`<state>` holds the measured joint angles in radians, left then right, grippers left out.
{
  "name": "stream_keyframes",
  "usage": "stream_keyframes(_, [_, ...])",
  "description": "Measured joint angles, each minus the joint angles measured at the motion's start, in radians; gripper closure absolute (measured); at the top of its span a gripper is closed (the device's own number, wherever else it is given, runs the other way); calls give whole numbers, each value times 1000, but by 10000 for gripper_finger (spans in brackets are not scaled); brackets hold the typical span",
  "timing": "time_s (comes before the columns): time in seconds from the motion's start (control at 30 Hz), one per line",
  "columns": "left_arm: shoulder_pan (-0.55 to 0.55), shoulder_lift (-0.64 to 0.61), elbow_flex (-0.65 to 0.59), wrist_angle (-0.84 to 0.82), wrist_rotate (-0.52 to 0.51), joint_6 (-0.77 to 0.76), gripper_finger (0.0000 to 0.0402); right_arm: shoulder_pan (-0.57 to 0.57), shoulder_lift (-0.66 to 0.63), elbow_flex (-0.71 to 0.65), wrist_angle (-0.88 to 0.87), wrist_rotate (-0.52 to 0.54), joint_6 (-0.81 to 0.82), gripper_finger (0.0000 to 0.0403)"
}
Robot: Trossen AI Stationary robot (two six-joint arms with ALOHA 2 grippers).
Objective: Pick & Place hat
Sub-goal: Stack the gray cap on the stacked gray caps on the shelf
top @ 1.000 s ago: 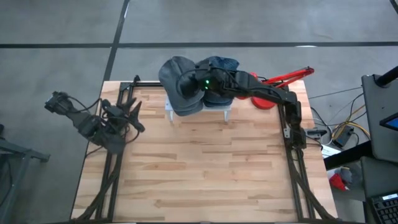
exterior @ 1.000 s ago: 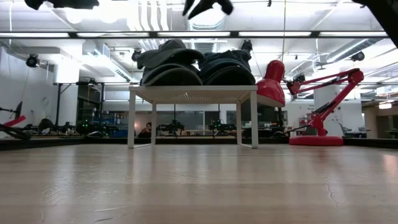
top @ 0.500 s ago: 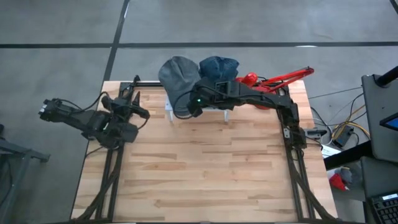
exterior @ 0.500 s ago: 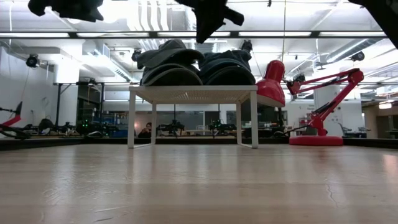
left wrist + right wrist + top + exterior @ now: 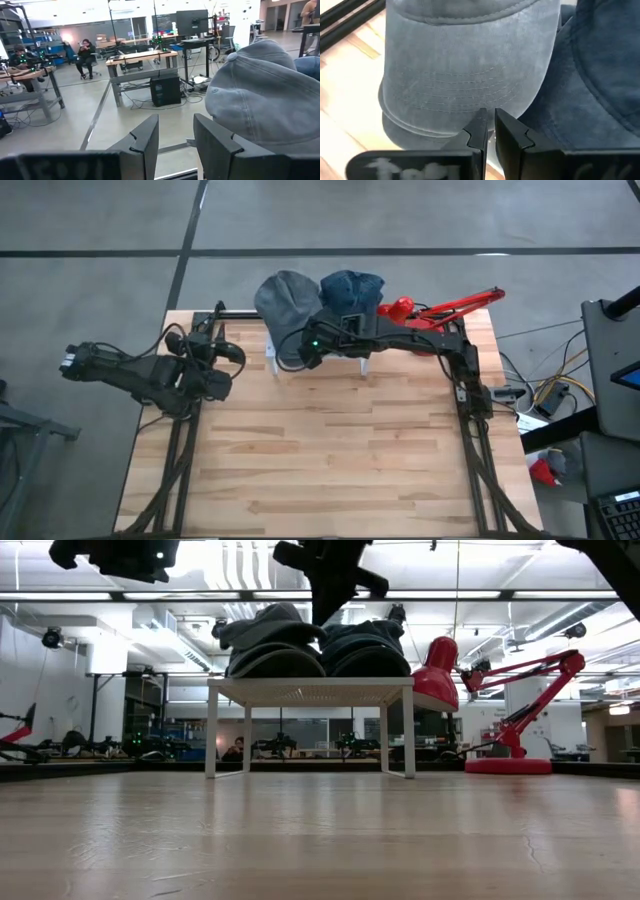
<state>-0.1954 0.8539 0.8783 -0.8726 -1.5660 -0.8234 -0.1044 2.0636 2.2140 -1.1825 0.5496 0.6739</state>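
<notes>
2 stacks of hats sit side by side on a small white stand [image 5: 362, 356] at the far edge of the bench [image 5: 330, 450]. The grey stack [image 5: 284, 301] is on the left arm's side; the blue stack [image 5: 352, 287] touches it on the right arm's side. In the low view both rest on the stand's top with their brims toward the camera.

The right pincer [image 5: 308, 352] hangs above the near edge of the stand, at the brim of the top grey hat. In the right wrist view its fingers [image 5: 479, 131] stand almost together with only a thin slit between them and hold nothing. The grey hat's stitched brim lies directly ahead of the tips, and the blue stack lies ahead to one side. In the low view this pincer shows as a dark shape above the 2 stacks.

The left pincer [image 5: 228, 352] is raised over the far left part of the bench, near the stand and pointing past the grey stack. In the left wrist view its fingers [image 5: 148, 137] are apart, with an open gap between them and nothing in it. The grey hat's crown lies just beyond 1 finger, not touching it.

A red desk lamp [image 5: 440, 310] stands beyond the right arm, beside the blue stack.
</notes>
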Motion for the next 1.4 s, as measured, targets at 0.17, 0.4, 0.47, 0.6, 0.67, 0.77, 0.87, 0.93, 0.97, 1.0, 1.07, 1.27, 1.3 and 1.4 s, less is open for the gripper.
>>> stream_keyframes(0.17, [7,1,0,0,-4,1,275,0,0,-13,12,-9,0,371])
stream_keyframes(0.4, [19,1,0,1,-5,2,275,2,9,-13,22,-52,7,371])
stream_keyframes(0.47, [20,1,0,1,-5,2,275,2,19,-13,26,-64,8,371])
stream_keyframes(0.6, [20,1,0,1,-5,2,275,11,31,-14,82,-106,5,371])
stream_keyframes(0.67, [20,1,0,1,-5,1,275,18,28,-14,112,-106,-2,371])
stream_keyframes(0.77, [20,1,0,1,-5,2,275,24,26,-14,138,-107,-22,371])
stream_keyframes(0.87, [20,1,0,1,-5,1,275,23,26,-14,142,-107,-26,371])
stream_keyframes(0.93, [20,1,0,1,-5,1,275,23,27,-14,144,-108,-26,371])
stream_keyframes(0.97, [20,1,0,1,-5,1,275,23,27,-14,144,-111,-26,371])
stream_keyframes(1.0, [20,1,0,1,-5,1,275,23,28,-14,145,-116,-26,371])
stream_keyframes(1.07, [20,1,0,2,-5,1,275,23,28,-16,151,-118,-26,371])
stream_keyframes(1.27, [20,1,0,2,-5,1,275,24,28,-33,172,-136,-22,371])
stream_keyframes(1.3, [20,1,0,2,-5,1,275,24,29,-38,183,-136,-23,371])
stream_keyframes(1.4, [20,1,0,2,-5,1,275,26,29,-50,205,-132,-27,371])
